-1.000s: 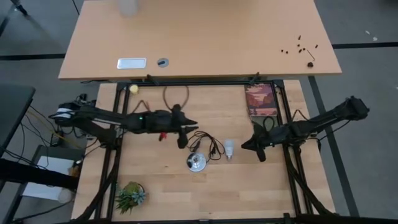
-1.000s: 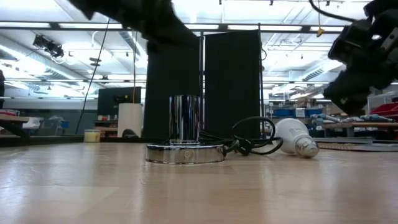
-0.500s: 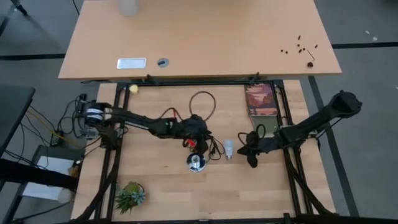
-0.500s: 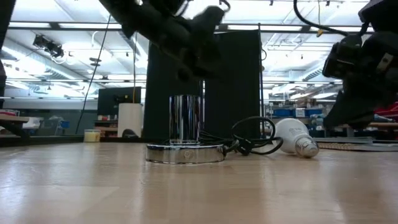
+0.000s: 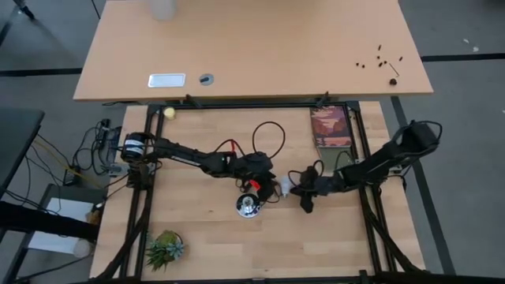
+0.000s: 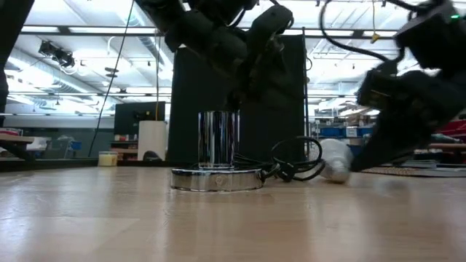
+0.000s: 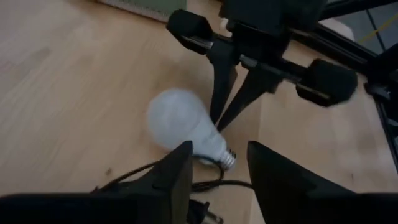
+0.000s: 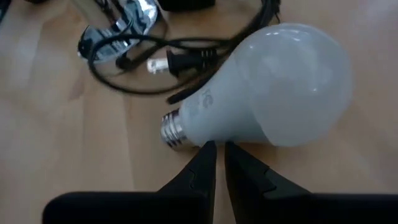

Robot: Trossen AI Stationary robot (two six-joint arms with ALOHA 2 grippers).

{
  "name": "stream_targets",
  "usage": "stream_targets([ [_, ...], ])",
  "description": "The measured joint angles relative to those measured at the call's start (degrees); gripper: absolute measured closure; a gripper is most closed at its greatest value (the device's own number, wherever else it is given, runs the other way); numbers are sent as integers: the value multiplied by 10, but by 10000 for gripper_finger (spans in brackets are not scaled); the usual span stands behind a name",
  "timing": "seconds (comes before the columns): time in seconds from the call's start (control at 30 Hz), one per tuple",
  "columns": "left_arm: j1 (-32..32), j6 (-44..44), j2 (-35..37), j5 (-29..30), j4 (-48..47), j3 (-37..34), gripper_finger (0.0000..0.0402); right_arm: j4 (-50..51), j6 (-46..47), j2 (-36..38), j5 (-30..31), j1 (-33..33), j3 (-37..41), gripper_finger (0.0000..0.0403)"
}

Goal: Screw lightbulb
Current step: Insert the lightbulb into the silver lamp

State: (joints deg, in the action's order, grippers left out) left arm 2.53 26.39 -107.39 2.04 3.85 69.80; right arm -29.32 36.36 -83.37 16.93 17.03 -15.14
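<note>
Presently:
Lightbulb (image 8: 273, 87): one, lying on the desk (image 5: 197, 237) beside the cord (image 8: 186, 59).
Socket (image 6: 218, 164): one.
Left tool (image 7: 217, 168): spread, above bulb.
Right tool (image 8: 220, 163): pressed together, tips at bulb.

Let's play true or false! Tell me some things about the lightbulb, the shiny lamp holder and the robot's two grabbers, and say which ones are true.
1. The lightbulb is lying on its side on the table. True.
2. The lightbulb is already screwed into the shiny socket. False: it lies beside the socket, on the wood.
3. The right gripper has its fingers pressed nearly together, close to the bulb. True.
4. The left gripper is carrying the bulb in the air. False: its fingers are apart and hold nothing; the bulb rests on the table.
5. A black cord with a plug lies near the bulb. True.
</note>
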Motion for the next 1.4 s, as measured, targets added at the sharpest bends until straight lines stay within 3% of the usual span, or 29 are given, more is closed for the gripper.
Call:
stream_targets([
  [0.3, -18, -12, 0, 10, -33, -3, 206, -3, -95, -92, -1, -56, -99, 359],
  [0.57, -41, 109, -11, 11, -119, -4, 206, -5, -95, -126, -7, -77, -135, 359],
  [0.67, -44, 117, -17, 13, -122, -2, 206, -6, -98, -139, -5, -82, -150, 359],
  [1.03, -45, 121, -17, 33, -99, -3, 206, -6, -154, -141, -3, -108, -177, 359],
  [1.23, -48, 113, -17, 45, -100, -3, 206, -2, -140, -139, -60, -106, -177, 360],
  [1.4, -50, 96, -17, 42, -115, -2, 190, 31, -123, -122, -61, -96, -177, 364],
])
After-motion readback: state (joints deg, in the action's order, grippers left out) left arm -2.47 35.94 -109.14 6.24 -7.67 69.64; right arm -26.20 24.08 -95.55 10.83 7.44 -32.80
